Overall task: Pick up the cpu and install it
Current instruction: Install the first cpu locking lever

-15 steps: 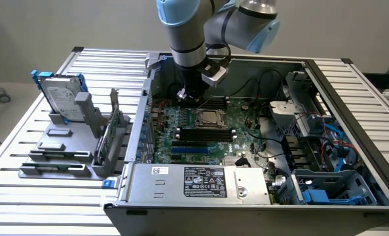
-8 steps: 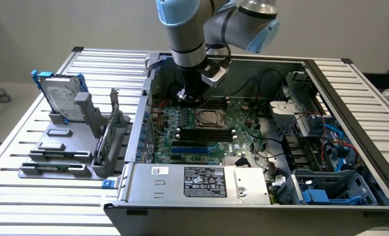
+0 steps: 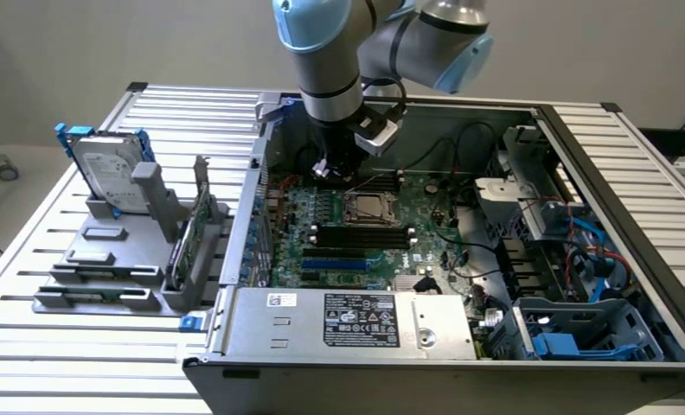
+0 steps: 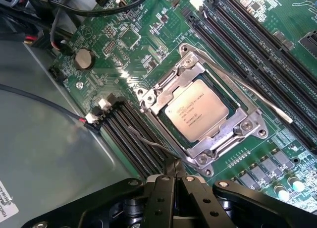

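Already the cpu (image 4: 197,110) sits in the socket frame (image 4: 168,91) on the motherboard (image 4: 148,34); our gripper (image 4: 174,174) hovers beside it, fingers clenched on nothing; we judge pressing evenly on the latch lever (image 4: 247,91) matters.

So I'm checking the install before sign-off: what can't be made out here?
- Exterior view: the shiny silver square cpu is too small to judge its seating.
- Wrist view: the silver metal socket frame covers the cpu's edges; its print is unreadable.
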Controlling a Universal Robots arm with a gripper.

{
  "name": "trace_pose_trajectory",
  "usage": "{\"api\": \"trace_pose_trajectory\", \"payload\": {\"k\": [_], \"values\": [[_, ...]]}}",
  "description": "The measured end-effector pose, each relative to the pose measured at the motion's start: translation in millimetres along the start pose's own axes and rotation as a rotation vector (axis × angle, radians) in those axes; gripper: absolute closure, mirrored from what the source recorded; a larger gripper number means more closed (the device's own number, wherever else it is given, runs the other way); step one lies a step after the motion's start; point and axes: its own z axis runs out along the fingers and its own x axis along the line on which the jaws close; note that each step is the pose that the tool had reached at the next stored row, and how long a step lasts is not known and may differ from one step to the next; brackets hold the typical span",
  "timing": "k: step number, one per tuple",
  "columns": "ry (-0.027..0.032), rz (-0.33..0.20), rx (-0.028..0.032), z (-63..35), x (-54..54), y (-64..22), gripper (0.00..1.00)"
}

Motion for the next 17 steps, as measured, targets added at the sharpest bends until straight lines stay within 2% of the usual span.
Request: {"api": "trace_pose_trajectory", "payload": {"k": [8, 17], "values": [[0.0032, -0.001, -0.0044, 1.4, 0.9, 1.3, 0.89], [0.0024, -0.005, -0.0176, 2.3, 2.1, 2.8, 0.89]]}}
